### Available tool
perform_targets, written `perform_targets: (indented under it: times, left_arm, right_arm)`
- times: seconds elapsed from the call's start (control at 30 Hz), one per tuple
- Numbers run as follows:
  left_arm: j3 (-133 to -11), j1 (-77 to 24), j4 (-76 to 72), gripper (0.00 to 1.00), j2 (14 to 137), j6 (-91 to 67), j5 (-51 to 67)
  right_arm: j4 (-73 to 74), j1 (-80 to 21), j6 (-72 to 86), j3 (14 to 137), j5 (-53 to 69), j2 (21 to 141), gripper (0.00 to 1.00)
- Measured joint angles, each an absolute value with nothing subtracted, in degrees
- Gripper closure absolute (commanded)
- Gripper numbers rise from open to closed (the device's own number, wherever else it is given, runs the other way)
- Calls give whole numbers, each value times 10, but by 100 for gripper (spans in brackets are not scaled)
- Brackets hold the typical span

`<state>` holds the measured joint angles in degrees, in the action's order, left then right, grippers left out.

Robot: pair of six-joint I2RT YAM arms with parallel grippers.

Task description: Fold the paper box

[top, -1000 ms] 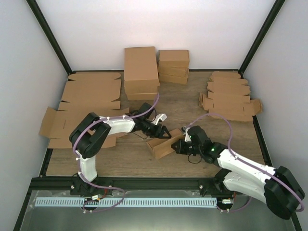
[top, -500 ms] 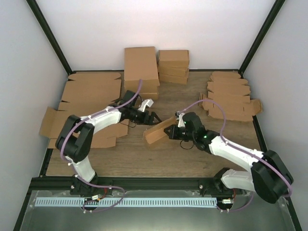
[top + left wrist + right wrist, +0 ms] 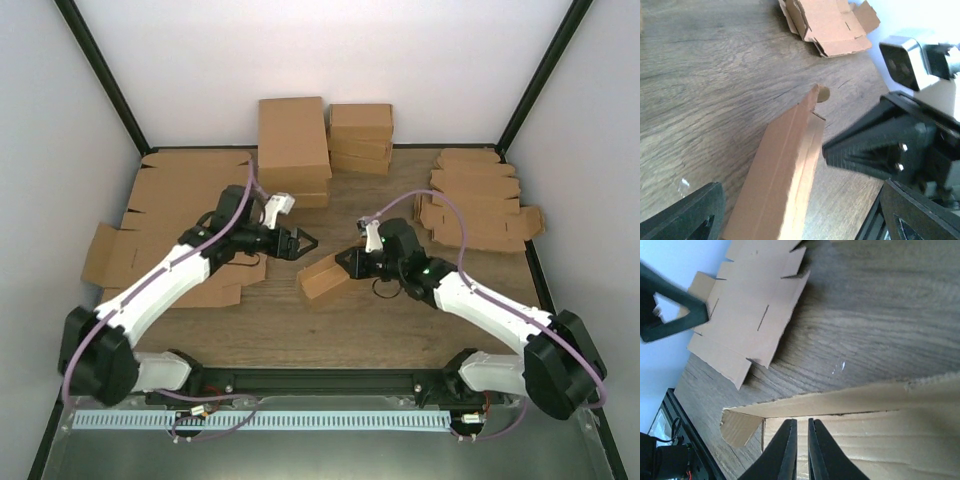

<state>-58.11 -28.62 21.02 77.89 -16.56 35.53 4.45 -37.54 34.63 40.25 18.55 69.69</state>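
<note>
One small paper box (image 3: 322, 280) lay near the middle of the tabletop (image 3: 300, 335), slanting toward the near left. The right gripper (image 3: 351, 262) met its far right end, fingers (image 3: 786, 450) almost together with only a slit between them; whether they pinched the cardboard wall could not be told. The left gripper (image 3: 305, 243) hung just beyond the box, spread wide, holding nothing. Bigger boxes (image 3: 294, 150) stood stacked at the far edge, flat sheets (image 3: 185, 205) along the left edge.
</note>
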Motion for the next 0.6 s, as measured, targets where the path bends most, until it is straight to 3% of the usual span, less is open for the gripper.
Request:
perform_targets:
  times: [0.17,0.27,0.47,0.6]
  left_arm:
    - [-524,-323,221,30,638,-229,270]
    - [-485,-362,226,37,578,-286,216]
    - [-422,-473,255,50,545,-390,95]
    - [-404,-514,267,55,536,-441,25]
  right_arm:
    - [91,-341,266,429,223,681,82]
    - [123,-324,217,448,232,675,69]
    - [198,-286,122,515,231,674,56]
    - [243,-274,59,562,204,680,55]
